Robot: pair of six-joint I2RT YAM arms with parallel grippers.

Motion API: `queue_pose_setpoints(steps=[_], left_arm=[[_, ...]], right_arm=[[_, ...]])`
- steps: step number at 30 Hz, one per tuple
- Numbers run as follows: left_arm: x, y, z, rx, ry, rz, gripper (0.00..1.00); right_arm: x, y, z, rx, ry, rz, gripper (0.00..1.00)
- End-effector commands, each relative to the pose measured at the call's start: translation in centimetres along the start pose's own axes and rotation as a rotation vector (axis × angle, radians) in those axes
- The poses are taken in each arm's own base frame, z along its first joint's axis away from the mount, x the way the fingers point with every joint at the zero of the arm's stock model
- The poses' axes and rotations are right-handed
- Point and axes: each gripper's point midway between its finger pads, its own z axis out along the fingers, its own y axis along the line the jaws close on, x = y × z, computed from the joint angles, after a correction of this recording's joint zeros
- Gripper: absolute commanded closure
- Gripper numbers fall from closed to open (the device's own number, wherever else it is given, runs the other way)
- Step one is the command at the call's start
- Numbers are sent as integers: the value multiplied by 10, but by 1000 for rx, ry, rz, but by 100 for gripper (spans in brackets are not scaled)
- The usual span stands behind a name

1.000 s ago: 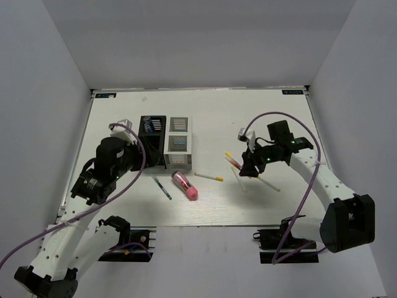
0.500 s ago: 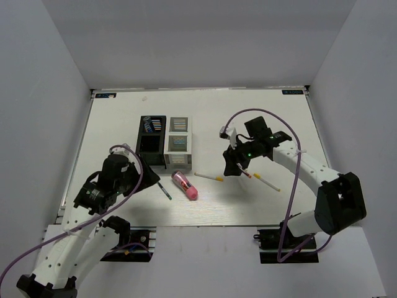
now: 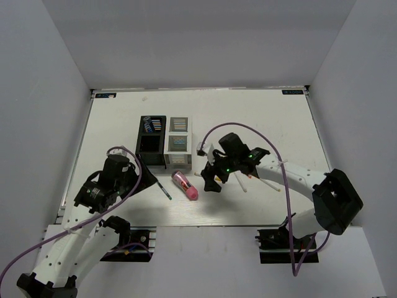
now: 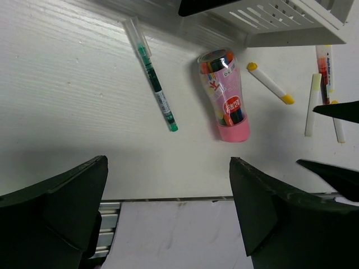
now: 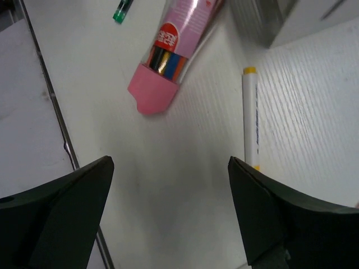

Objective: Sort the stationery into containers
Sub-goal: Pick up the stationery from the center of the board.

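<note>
marker before organiser boxes, pen left of marker

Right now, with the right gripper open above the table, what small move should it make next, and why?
Probably move the right gripper a little toward the pink marker, then lower it. Its jaws stand open and empty, the marker's pink end lies just beyond the gap, and the white stick lies off to the side.

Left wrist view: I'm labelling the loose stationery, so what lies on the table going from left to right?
In order: thin green pen → stubby pink marker → white yellow-tipped stick. The red pen and the other sticks at the far right overlap, so they are left unordered.
</note>
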Motion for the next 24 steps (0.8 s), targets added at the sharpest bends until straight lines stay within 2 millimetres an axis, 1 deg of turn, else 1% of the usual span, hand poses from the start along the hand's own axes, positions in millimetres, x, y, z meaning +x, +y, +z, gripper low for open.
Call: queue_pose_setpoints(steps=[1, 2, 3, 4, 5, 6, 7, 9, 10, 11, 12, 13, 14, 16, 18, 19, 20, 21, 23, 24], left_arm=[[-18, -16, -7, 61, -64, 33, 1], [-17, -16, -5, 62, -65, 45, 1], [-19, -17, -2, 70, -75, 58, 1], [-19, -20, -3, 93, -70, 81, 1], [-19, -23, -3, 106, -72, 95, 1], [-19, -22, -1, 100, -65, 95, 1], [-22, -25, -4, 108, -74, 95, 1], [-23, -26, -7, 119, -87, 107, 1], [-25, -28, -9, 135, -104, 107, 1], [-26, -29, -11, 142, -112, 106, 1], [-27, -30, -16, 158, -129, 106, 1], [-26, -29, -18, 160, -132, 106, 1], [-26, -26, -20, 149, -139, 96, 1], [-30, -26, -26, 163, -174, 79, 1], [-29, -23, -27, 150, -176, 55, 1], [-31, -21, -28, 147, -191, 53, 1], [-28, -19, -28, 138, -180, 45, 1], [-28, -16, -28, 125, -176, 39, 1], [-29, -18, -28, 131, -183, 38, 1], [-29, -18, -28, 131, -183, 38, 1]], right_arm=[[-19, 2, 21, 57, -47, -47, 10], [-24, 4, 23, 52, -52, -56, 10], [-22, 4, 29, 43, -38, -53, 10], [-18, 9, 36, 17, -13, -47, 10], [-29, 11, 36, 0, -6, -40, 10], [-29, 14, 37, -20, 5, -26, 10], [-26, 15, 44, -35, 34, -36, 10], [-24, 16, 48, -28, 48, -73, 10], [-23, 15, 50, -26, 49, -72, 11], [-28, 11, 50, -5, 32, -76, 11], [-29, 13, 50, -5, 23, -81, 11], [-35, 13, 50, 3, 4, -88, 14], [-36, 10, 50, 39, 4, -59, 18], [-37, 9, 53, 47, -1, -37, 21], [-44, 12, 52, 42, -34, -20, 24], [-39, 13, 54, 45, -32, 2, 24], [-41, 19, 52, 36, -48, -3, 24], [-47, 20, 53, 42, -73, -1, 24], [-36, 20, 60, 78, -51, 37, 24], [-38, 14, 61, 120, -65, 78, 23]])
